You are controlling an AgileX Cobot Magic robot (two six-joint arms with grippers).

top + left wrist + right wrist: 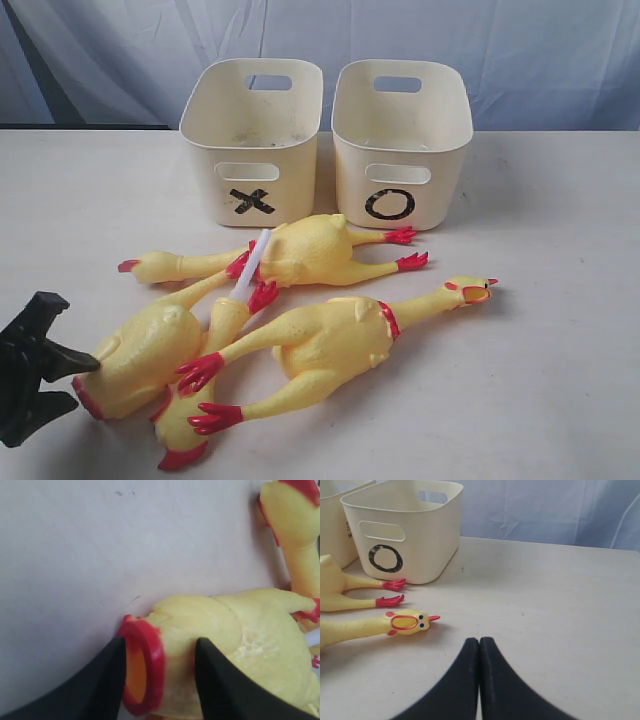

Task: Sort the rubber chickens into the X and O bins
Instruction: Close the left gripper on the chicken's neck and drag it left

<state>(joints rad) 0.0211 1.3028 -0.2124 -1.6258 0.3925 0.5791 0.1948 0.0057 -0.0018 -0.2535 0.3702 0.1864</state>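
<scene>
Slippage is the main hazard. The left gripper is spread, 1 finger on each side of the red-rimmed open neck end of the left chicken. The rubber shows no dent, so I judge it not yet pinched. That end is rounded and smooth, so a shallow bite could squirt off the rim as the jaws close.

Dragging is the second hazard. This chicken's legs run far-right into the pile, close to the white tube and the red feet of the right chicken. A loose chicken head and neck lies beside it. A quick lift could tug these along or roll them. The far chicken lies crosswise just in front of both bins, so a low carry would sweep it.

A long, limp body could also snag a rim. The X bin and O bin stand side by side, almost touching, at the far side.

The table is bare on the right, and to the left of the X bin as well. The right gripper is pressed together over that right-hand stretch, holding nothing.
</scene>
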